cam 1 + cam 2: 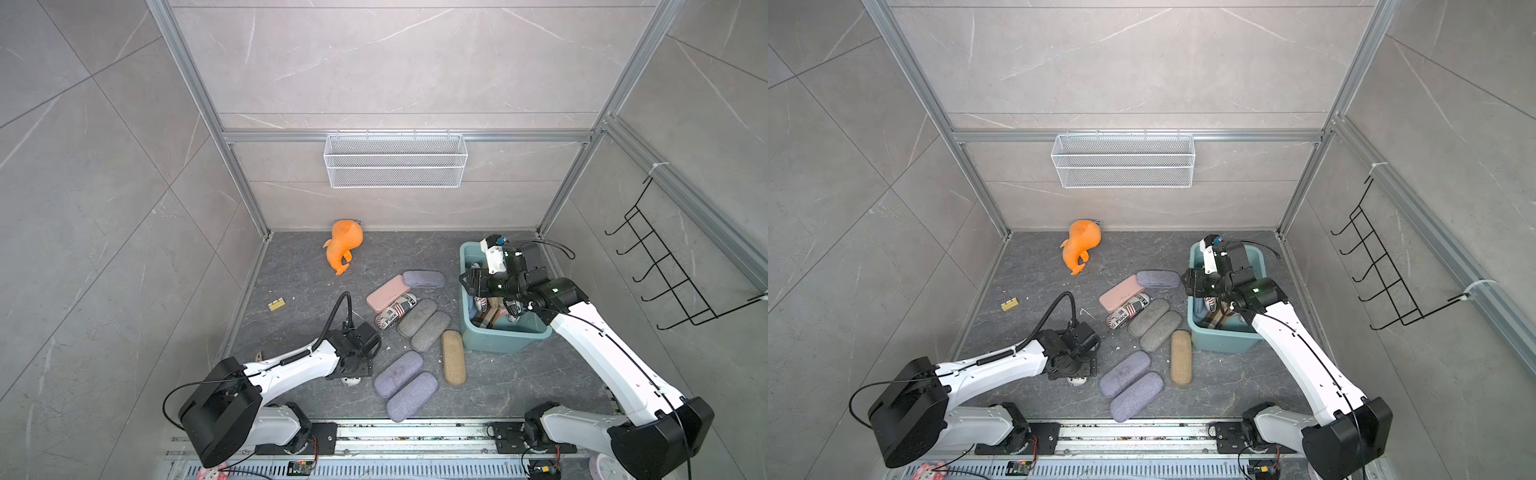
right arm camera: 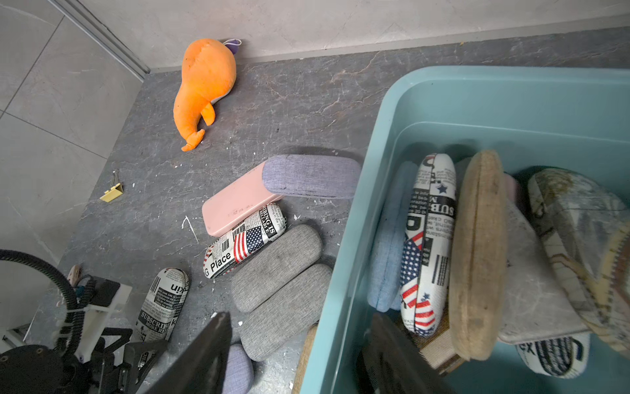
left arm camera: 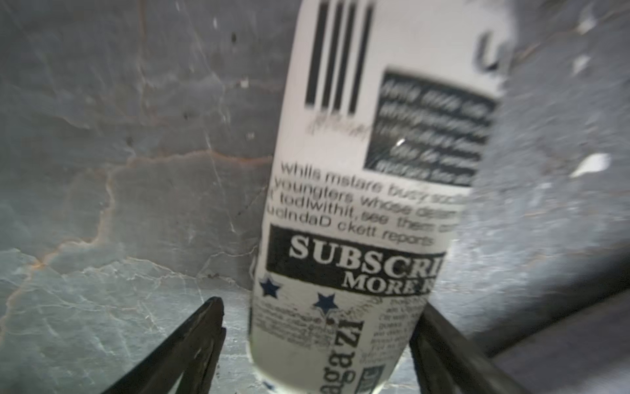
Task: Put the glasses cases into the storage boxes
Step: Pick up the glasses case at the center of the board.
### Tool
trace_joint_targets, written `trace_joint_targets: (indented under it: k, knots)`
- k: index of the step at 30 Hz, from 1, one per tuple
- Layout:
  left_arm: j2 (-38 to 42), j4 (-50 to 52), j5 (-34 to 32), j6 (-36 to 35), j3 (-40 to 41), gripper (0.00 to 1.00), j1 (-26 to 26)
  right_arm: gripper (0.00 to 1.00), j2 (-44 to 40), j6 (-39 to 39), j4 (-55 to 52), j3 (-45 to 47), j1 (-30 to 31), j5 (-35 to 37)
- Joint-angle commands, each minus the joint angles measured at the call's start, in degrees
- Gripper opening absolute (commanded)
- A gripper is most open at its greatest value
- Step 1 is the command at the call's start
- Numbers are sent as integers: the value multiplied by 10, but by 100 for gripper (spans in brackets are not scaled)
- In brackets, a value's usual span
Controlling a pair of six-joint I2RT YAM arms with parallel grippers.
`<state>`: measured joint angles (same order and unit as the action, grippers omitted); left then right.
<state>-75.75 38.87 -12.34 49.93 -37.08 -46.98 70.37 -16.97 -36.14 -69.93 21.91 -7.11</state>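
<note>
Two lilac cases point(image 1: 398, 374): nearest of the loose ones. They lie flat and side by side on the table point(image 1: 519, 382), with their long sides free for a later pick.
Left fingers point(image 3: 197, 348): parted, one on each side of the near end of the newspaper-print case point(image 3: 368, 211). A gap shows beside one finger, so they are not clamped on it yet. They cross its narrow width, probably the only span that fits between them.
Newspaper-print case: flat on the table under the left wrist, well apart from the tub.
Tan case point(image 1: 453, 363): flat, just beside the tub's near corner.
Grey pair point(image 1: 417, 318): touching along their long sides.
Flag-print case point(image 1: 397, 313): lies against the pink case point(image 1: 386, 298), whose far end sits under another lilac case point(image 1: 424, 278).
Teal tub point(image 2: 511, 78): on the table past the pile. It already holds several cases standing on edge, which likely saves room.
Right fingers point(image 2: 204, 354): spread and empty over the tub's rim, one outside the wall and one inside.
Orange plush toy point(image 1: 343, 245): by the back wall, not for sorting.
Wire basket point(image 1: 395, 160): hung on the far wall.
</note>
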Motion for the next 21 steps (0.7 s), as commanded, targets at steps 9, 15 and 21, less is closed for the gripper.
trace_joint_targets:
  k: [9,15,21]
  knots:
    - [4,-41,-10,-7,11,58,-3,64,12,-17,14,2,30,-12]
    - [-12,-25,-28,-39,-17,56,-2,64,29,-16,7,-23,43,-1]
    - [-54,-31,-31,-41,-31,69,-2,64,49,-15,5,-42,52,8]
